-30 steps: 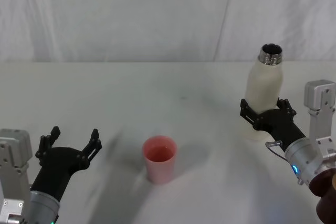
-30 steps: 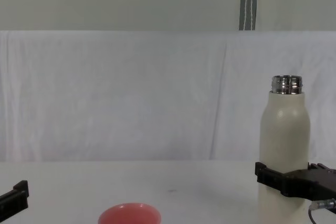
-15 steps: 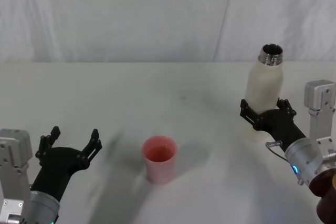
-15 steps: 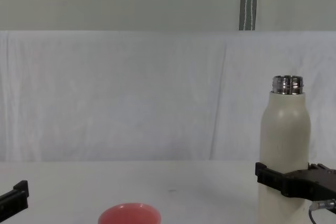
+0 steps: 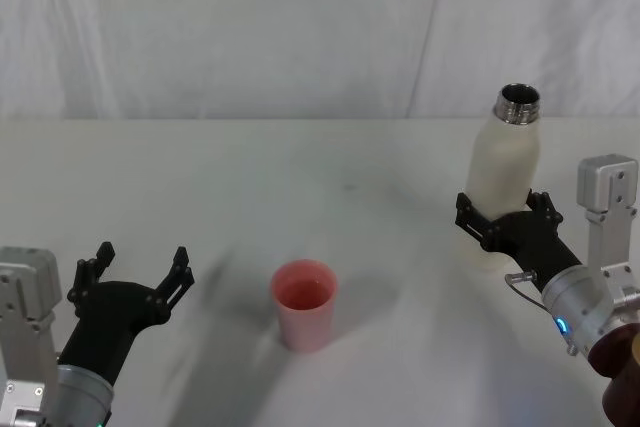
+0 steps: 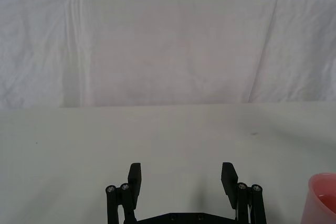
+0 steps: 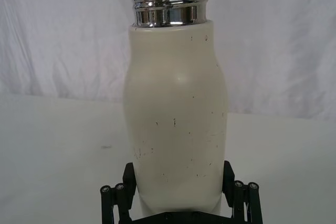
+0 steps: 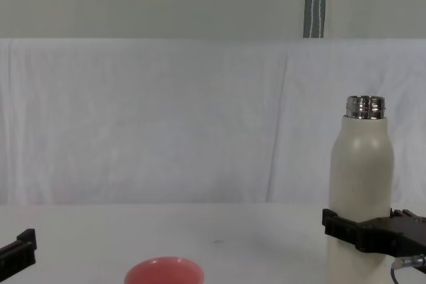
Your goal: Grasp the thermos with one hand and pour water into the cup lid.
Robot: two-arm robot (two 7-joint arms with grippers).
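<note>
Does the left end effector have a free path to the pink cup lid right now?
Probably yes. The left end effector hovers open over bare table beside the cup lid, with nothing between them. The thermos stands far off in the right end effector.

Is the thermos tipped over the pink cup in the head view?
No. The thermos stands upright in the right gripper, well apart from the cup lid.

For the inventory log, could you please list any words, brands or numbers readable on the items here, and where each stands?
None can be read.
thermos: plain cream body, only small dark specks.
cup lid: plain pink.
right gripper and left gripper: no markings legible.
</note>
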